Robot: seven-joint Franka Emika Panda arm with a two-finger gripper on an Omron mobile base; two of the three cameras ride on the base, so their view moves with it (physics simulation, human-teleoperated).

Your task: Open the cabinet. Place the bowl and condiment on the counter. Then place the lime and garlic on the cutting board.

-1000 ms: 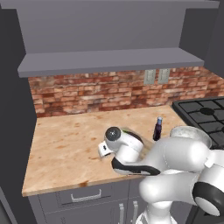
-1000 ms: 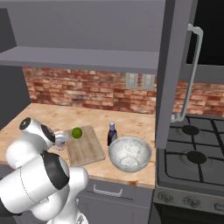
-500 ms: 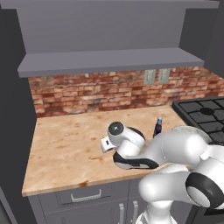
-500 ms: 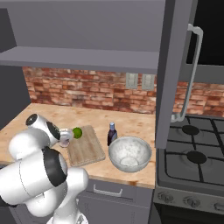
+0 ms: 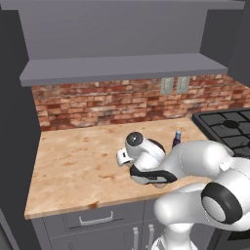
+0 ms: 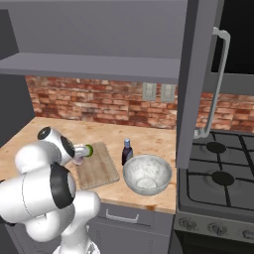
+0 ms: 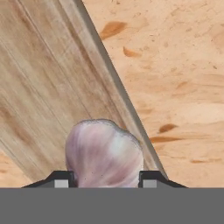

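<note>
The robot's white arm hides a small part of the cutting board (image 6: 99, 168) and part of the lime (image 6: 88, 151) in the right base view. In the hand view, the garlic (image 7: 104, 154) is cut off below — its underside and the fingertips (image 7: 61, 179) mostly unseen.

Tan counter (image 6: 158, 141) with cutting board (image 6: 99, 168), bowl (image 6: 147, 173), condiment bottle (image 6: 127, 152), seemingly upright.
</note>
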